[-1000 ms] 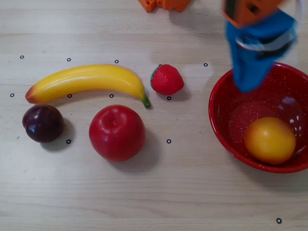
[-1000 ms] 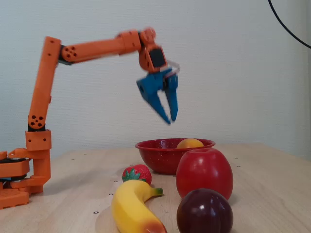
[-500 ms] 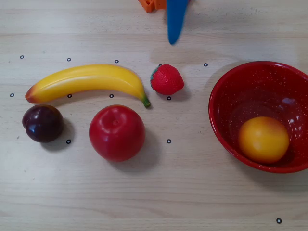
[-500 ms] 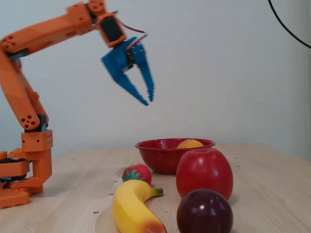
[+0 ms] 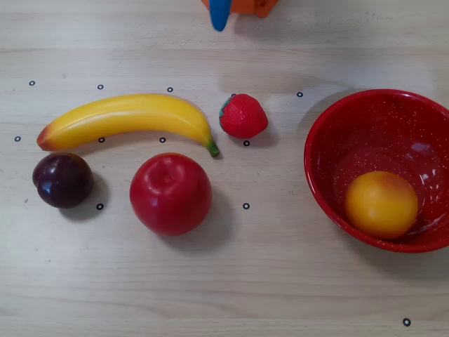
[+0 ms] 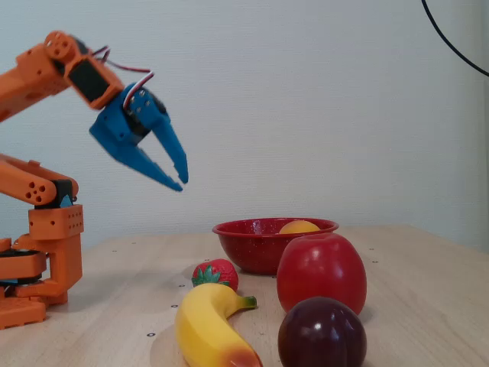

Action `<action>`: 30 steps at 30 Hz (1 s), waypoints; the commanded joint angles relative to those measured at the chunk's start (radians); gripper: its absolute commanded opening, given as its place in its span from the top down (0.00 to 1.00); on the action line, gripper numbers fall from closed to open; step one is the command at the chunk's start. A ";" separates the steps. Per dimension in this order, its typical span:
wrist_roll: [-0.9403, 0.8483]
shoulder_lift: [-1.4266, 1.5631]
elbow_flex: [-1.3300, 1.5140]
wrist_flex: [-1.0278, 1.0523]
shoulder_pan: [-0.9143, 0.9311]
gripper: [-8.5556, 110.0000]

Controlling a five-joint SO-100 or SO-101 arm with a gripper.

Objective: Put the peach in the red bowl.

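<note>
The peach (image 5: 381, 204) lies inside the red bowl (image 5: 317, 133) at the right of the overhead view, toward the bowl's near side. From the fixed view only the peach's top (image 6: 299, 225) shows above the bowl's rim (image 6: 244, 229). My gripper (image 6: 182, 183) hangs high in the air, well to the left of the bowl and close to the arm's base, its blue fingertips together and nothing between them. In the overhead view only a blue fingertip of the gripper (image 5: 219, 17) shows at the top edge.
A banana (image 5: 126, 116), a strawberry (image 5: 243, 116), a red apple (image 5: 170, 193) and a dark plum (image 5: 63, 180) lie on the wooden table left of the bowl. The orange arm base (image 6: 38, 267) stands at the far left of the fixed view.
The arm has swung away from above the bowl, back toward its base. The peach has rolled slightly inside the bowl and settled.
</note>
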 commanded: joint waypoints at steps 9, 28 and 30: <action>0.020 0.270 0.287 -0.207 -0.031 0.93; 0.107 0.526 0.857 -0.742 -0.035 0.93; 0.101 0.528 0.857 -0.699 -0.021 0.93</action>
